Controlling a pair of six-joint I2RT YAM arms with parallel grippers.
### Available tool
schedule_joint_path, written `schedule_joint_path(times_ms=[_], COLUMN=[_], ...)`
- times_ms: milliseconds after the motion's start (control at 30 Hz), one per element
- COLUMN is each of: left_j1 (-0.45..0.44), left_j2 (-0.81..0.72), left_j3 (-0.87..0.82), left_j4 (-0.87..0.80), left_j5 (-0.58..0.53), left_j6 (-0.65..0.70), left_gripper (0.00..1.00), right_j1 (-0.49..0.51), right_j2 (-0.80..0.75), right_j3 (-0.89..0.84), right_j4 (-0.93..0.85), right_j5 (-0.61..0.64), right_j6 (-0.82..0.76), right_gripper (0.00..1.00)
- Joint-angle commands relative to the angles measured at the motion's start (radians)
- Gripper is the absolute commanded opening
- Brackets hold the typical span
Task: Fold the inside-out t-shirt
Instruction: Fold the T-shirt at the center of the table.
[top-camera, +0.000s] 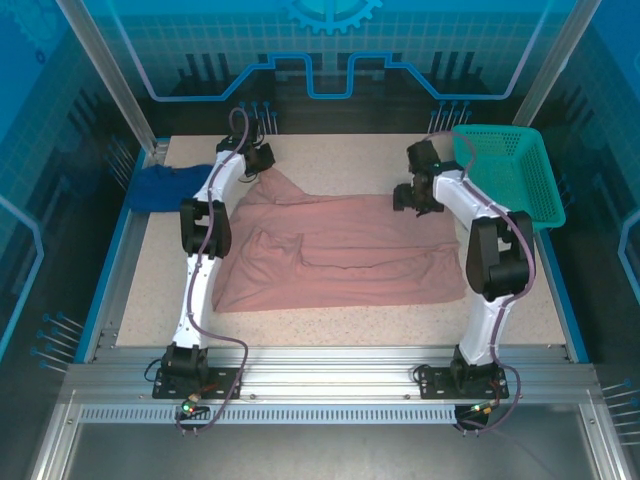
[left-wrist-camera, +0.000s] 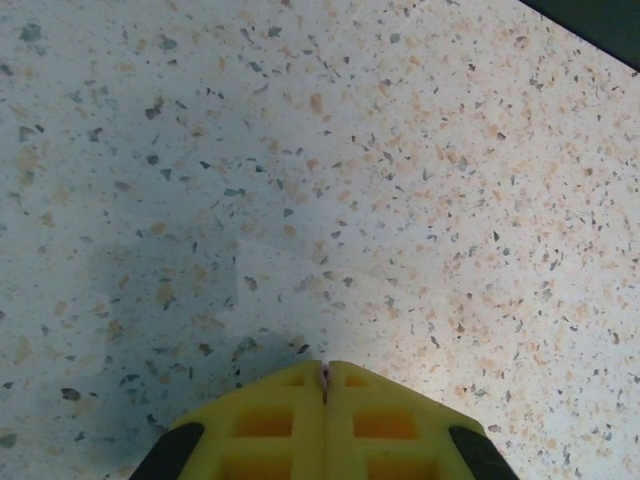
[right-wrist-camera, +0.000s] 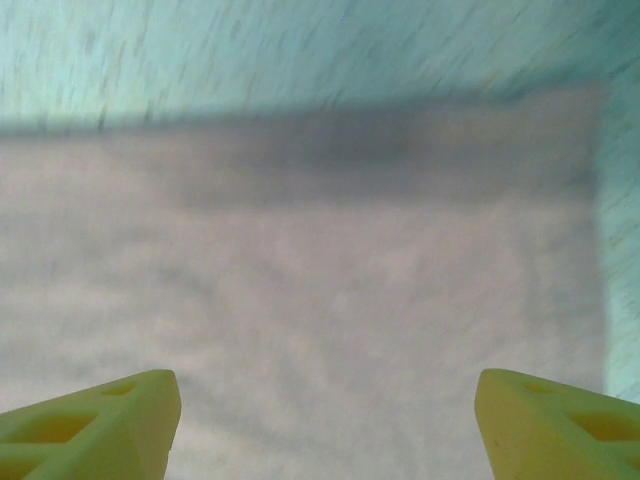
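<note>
Starting from our side, there's a bare strip of speckled desk (top-camera: 330, 325) just past the arm bases. After that comes the inside-out t-shirt (top-camera: 340, 250). It's dusty pink and lies spread out, wrinkled, across the middle of the desk, with a loose fold running through its center.

Further back, the left hand (top-camera: 258, 158) sits at the shirt's far-left corner, where the fabric rises to a point toward it. In the left wrist view its yellow fingers (left-wrist-camera: 270, 420) are pressed together above bare desk. A thin pale sliver shows in the seam between them, and we can't tell if that's fabric or not.

The right hand (top-camera: 412, 197) is over the shirt's far-right corner. Its fingers (right-wrist-camera: 100, 420) are spread wide with nothing between them, and there's blurry pink cloth underneath.

At about the same depth, a dark blue cloth (top-camera: 160, 187) lies bunched at the desk's left edge, beside the left arm. A teal basket (top-camera: 500, 131) sits at the far right corner.
</note>
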Motion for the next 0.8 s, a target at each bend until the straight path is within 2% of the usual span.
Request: schedule_joint_path(times_ms=[0, 167, 367, 767], left_j1=[0.010, 0.010, 0.010, 0.011], left_j2=[-0.029, -0.087, -0.105, -0.124], left_j3=[-0.006, -0.090, -0.104, -0.137], left_j4=[0.028, 0.076, 0.082, 0.099], left_j5=[0.043, 0.057, 0.070, 0.090], left_j6=[-0.018, -0.016, -0.008, -0.001], left_gripper=[0.00, 0.00, 0.00, 0.00], right_j1=[-0.039, -0.086, -0.133, -0.169], right_j2=[0.097, 0.213, 0.319, 0.429], right_j3=[0.104, 0.244, 0.370, 0.481], right_j4=[-0.041, -0.098, -0.169, -0.215], right_j5=[0.076, 0.109, 0.094, 0.050], right_j6=[0.072, 0.101, 0.123, 0.161], right_gripper=[0.77, 0.73, 0.73, 0.74])
